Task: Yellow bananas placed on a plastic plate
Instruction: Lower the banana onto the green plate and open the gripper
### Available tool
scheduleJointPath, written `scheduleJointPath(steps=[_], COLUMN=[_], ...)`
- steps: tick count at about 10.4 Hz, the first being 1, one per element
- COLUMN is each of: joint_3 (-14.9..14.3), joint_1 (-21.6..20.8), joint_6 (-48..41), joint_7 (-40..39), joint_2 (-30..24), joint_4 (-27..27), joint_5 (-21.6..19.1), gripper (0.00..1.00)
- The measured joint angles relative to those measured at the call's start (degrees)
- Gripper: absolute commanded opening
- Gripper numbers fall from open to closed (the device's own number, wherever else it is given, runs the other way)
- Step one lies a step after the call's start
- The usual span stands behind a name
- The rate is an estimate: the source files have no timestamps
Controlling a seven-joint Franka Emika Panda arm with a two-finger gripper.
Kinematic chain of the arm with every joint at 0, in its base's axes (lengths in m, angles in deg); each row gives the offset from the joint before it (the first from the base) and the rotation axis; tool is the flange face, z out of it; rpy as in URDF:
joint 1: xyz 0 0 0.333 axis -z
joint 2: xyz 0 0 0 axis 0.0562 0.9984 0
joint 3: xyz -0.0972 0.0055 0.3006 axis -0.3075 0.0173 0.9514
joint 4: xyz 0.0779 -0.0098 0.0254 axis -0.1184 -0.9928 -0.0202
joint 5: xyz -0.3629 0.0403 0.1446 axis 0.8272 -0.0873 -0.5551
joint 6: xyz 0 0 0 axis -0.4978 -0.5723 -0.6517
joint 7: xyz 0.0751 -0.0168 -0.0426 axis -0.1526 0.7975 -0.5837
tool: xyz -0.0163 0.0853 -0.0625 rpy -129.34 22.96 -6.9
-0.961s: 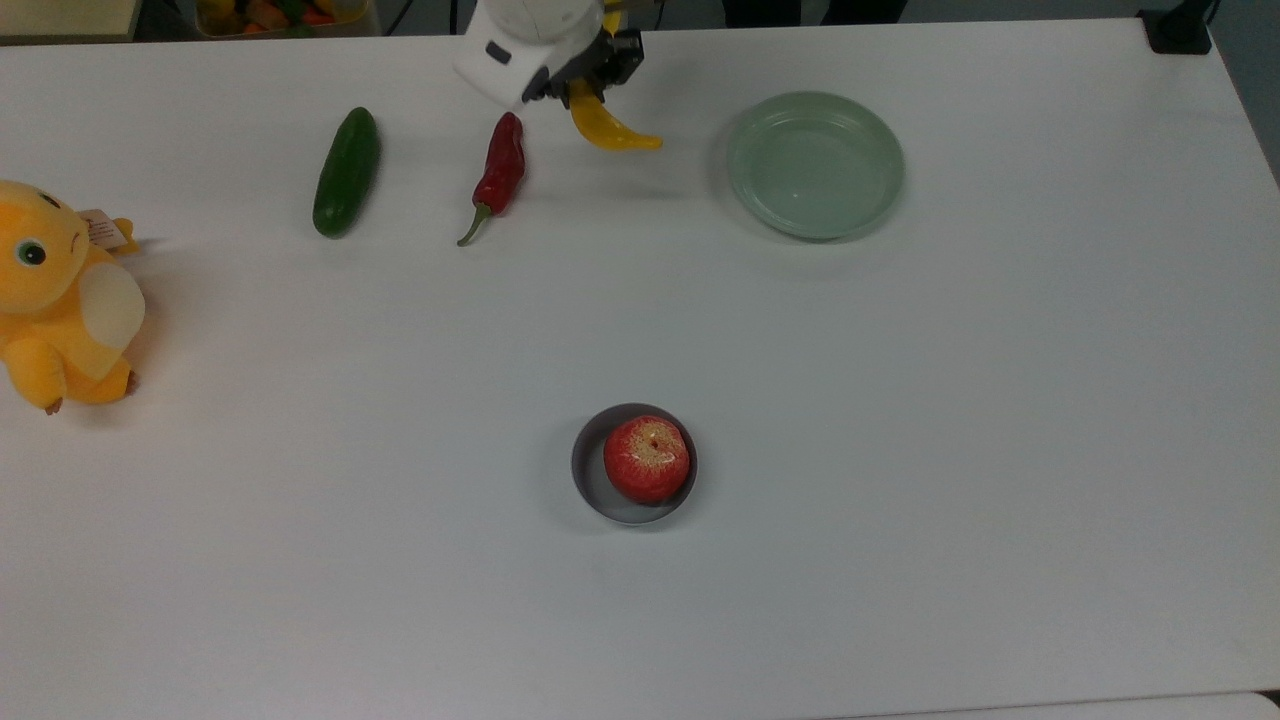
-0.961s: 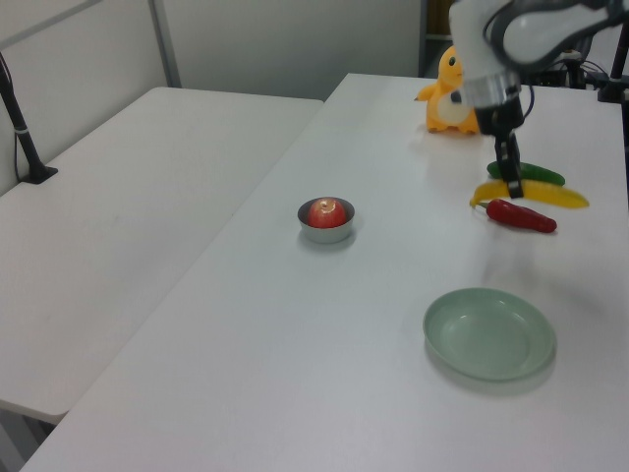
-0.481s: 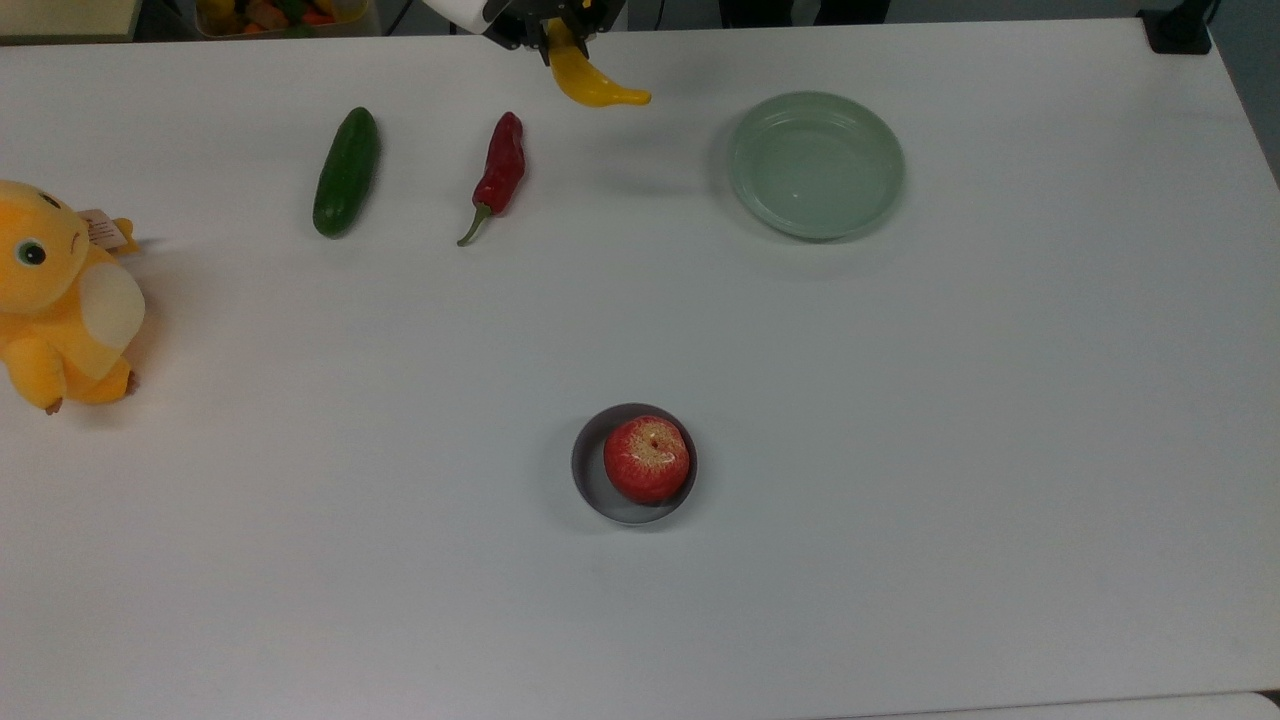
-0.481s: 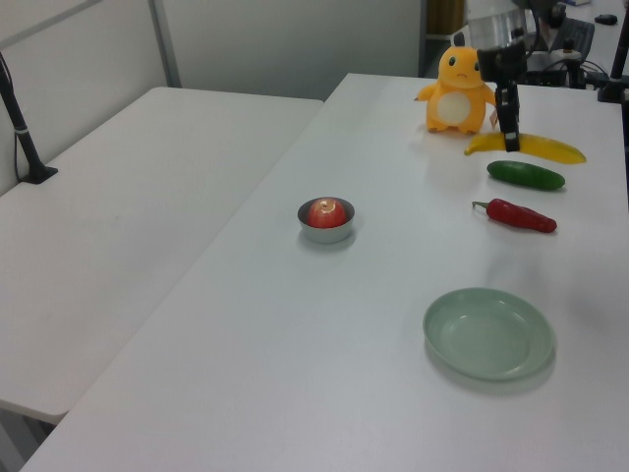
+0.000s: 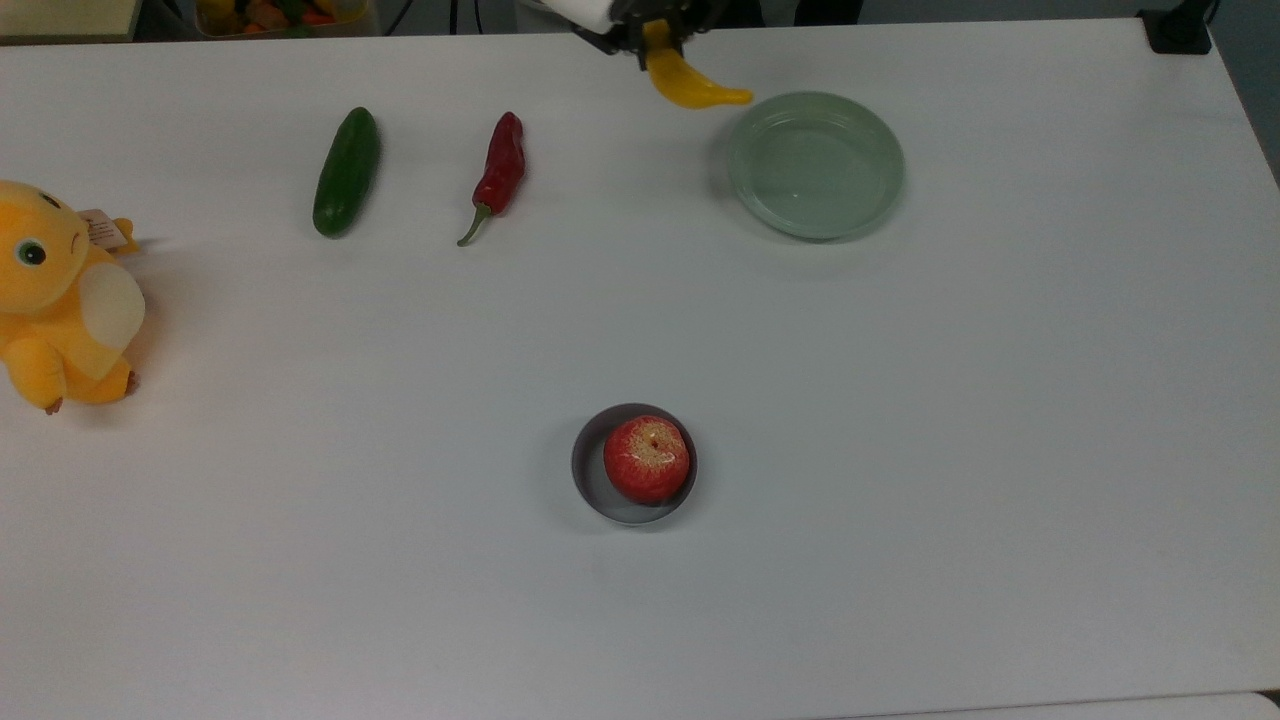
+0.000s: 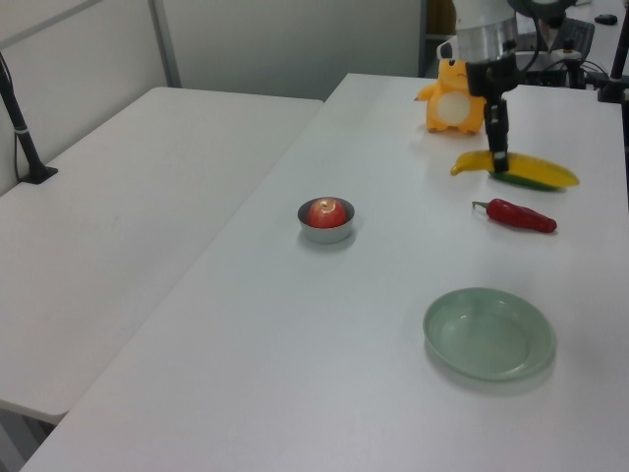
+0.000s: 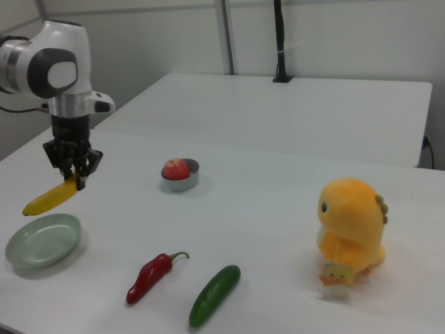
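The yellow banana (image 5: pixel 693 88) hangs in the air, held near its middle in my gripper (image 5: pixel 655 35), which is shut on it. In the top view its near tip reaches almost to the left rim of the pale mint-green plate (image 5: pixel 815 165). The right view shows the banana (image 7: pixel 50 197) lifted above the table just beyond the plate (image 7: pixel 42 240), with the gripper (image 7: pixel 73 178) pointing down. In the left view the banana (image 6: pixel 516 167) is well beyond the plate (image 6: pixel 488 333), gripper (image 6: pixel 499 157) clamped on it. The plate has nothing in it.
A red chili pepper (image 5: pixel 500 172) and a dark green cucumber (image 5: pixel 346 172) lie to the top view's left of the banana. A grey bowl holding a red apple (image 5: pixel 646 459) sits mid-table. A yellow plush toy (image 5: pixel 60 300) stands at the top view's left edge.
The gripper lifted the banana off the table beside the chili, then carried it to the top view's right, up to the plate's left rim.
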Motion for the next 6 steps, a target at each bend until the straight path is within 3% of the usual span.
scheduleJointPath(steps=[4, 6], joint_3=[6.8, 8.6], joint_1=[-1.7, -2.5], joint_6=[10.2, 14.4], joint_7=[5.8, 7.5], joint_2=[4.4, 6.6], joint_4=[-1.5, -2.8], joint_5=[-0.1, -0.1], gripper=[0.20, 0.20])
